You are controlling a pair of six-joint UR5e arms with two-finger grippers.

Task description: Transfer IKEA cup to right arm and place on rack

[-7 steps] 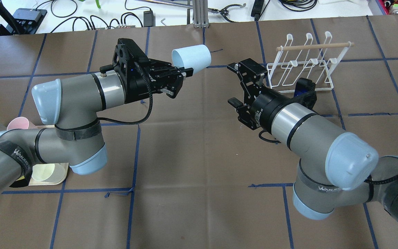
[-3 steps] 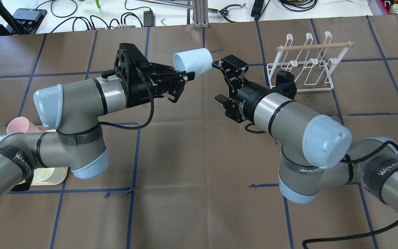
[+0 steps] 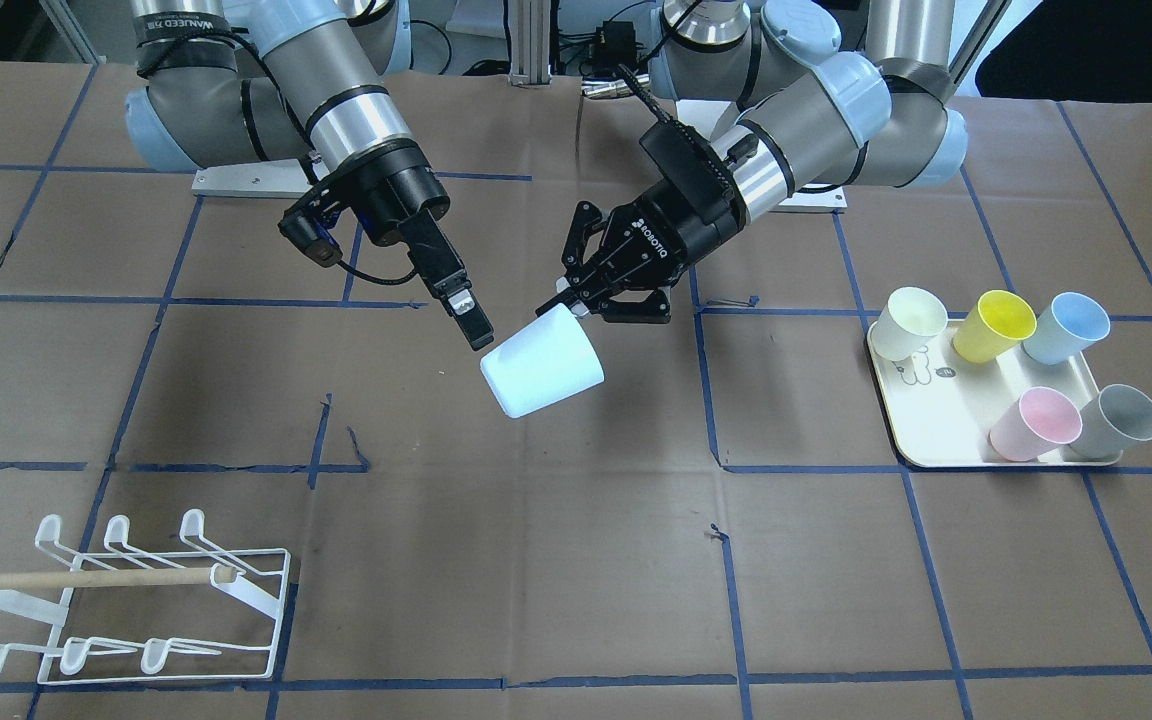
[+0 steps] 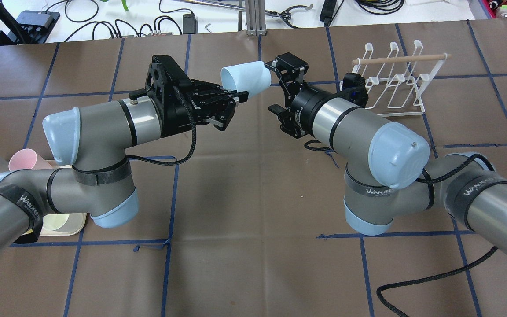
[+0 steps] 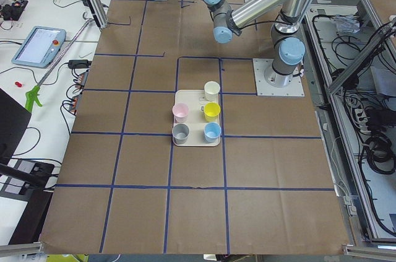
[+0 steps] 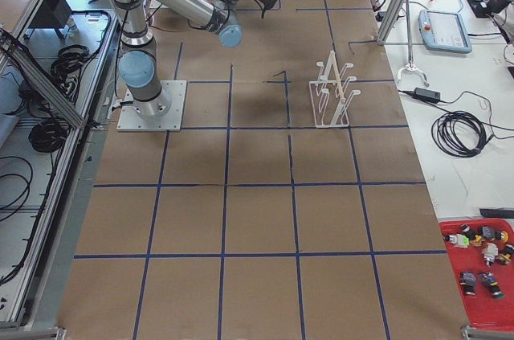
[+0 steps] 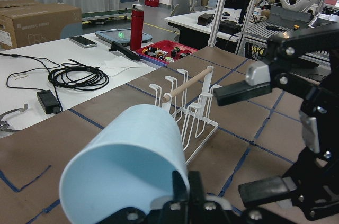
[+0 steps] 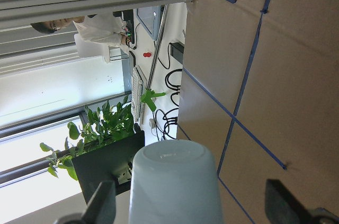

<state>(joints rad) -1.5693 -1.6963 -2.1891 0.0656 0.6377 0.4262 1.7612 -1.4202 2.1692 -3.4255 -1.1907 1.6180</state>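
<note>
Seeming light and slippery, the cup (image 4: 247,77) is rim-pinched by the left gripper (image 4: 238,94); its base should be taken by the wide-spread right gripper (image 4: 271,87).

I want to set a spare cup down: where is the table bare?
Bare: the wide strip between rack and tray, on the operators' side of the held cup. Crowded: the five-cup tray, and mid-table where left pincer and right pincer face each other.
</note>
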